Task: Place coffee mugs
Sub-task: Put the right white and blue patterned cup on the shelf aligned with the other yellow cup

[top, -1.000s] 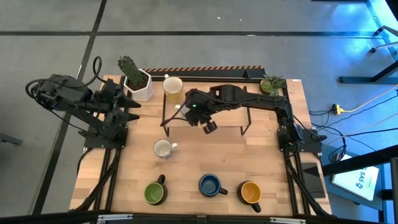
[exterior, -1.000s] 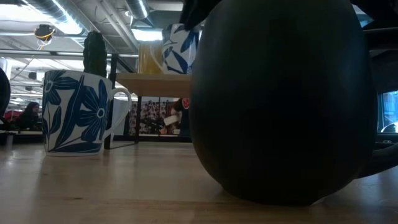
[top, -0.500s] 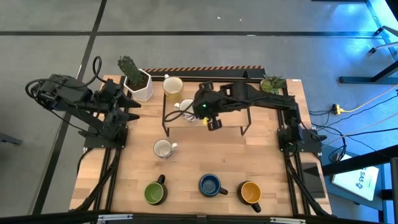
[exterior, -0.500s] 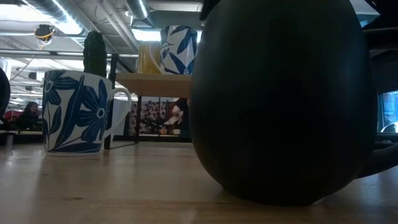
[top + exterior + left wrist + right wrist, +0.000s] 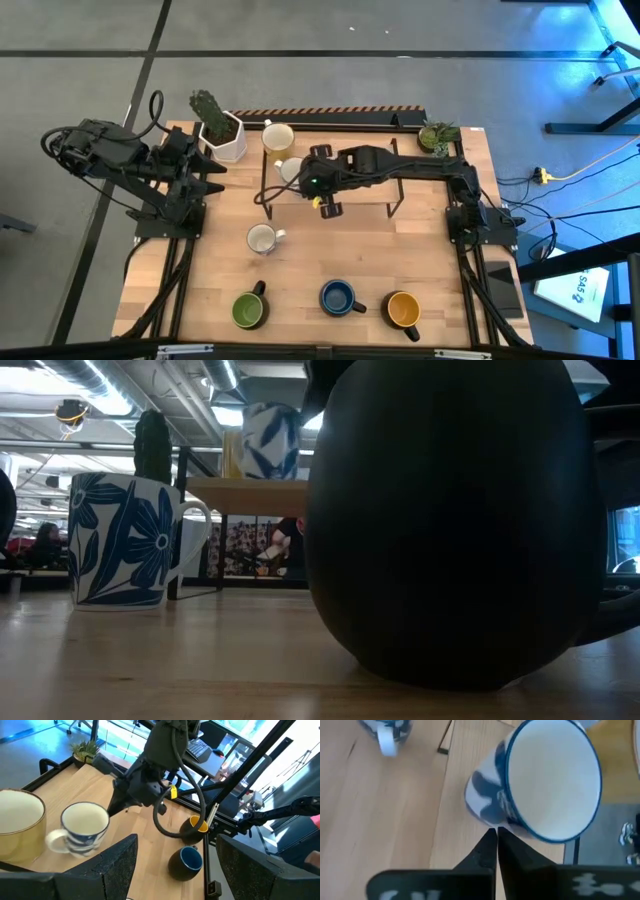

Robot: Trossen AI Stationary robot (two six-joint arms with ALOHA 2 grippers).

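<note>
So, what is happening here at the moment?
The right gripper is at a small raised shelf on the table, where a blue-patterned white mug stands beside a cream mug. Its fingers look shut, just beside the patterned mug. The left arm waits at the table's left edge. Another patterned mug and three dark mugs, green, blue and orange inside, are on the table itself.
</note>
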